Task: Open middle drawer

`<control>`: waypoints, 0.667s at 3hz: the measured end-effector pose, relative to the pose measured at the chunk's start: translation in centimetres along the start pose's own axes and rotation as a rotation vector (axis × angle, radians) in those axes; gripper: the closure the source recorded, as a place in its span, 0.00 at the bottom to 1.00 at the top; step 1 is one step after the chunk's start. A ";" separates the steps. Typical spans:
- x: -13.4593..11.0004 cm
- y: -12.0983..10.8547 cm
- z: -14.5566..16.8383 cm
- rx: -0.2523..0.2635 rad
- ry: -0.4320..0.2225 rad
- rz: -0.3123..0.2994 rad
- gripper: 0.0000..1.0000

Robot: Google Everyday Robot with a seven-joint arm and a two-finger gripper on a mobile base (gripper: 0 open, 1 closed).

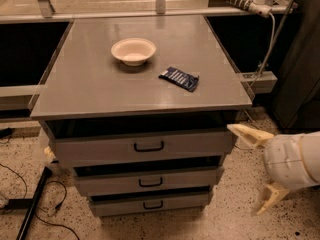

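pale tool low at the right edge, two cream fingers spread wide apart, rounded white wrist behind

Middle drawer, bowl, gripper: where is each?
middle drawer (150, 182): camera view, front, at its handle.
bowl (133, 50): camera view, its inside.
gripper (246, 169): camera view, lower right, midway between the open jaws.
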State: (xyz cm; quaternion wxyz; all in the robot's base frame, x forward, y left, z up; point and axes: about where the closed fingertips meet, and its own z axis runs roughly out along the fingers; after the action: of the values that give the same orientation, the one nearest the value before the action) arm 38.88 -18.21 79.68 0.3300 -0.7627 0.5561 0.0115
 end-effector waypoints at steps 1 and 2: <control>1.2 -0.3 2.2 0.054 0.099 -0.078 0.00; 1.2 -0.3 2.2 0.054 0.099 -0.078 0.00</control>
State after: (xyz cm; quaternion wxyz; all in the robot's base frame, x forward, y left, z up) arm 40.35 -18.02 77.64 0.3226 -0.7743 0.5418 -0.0540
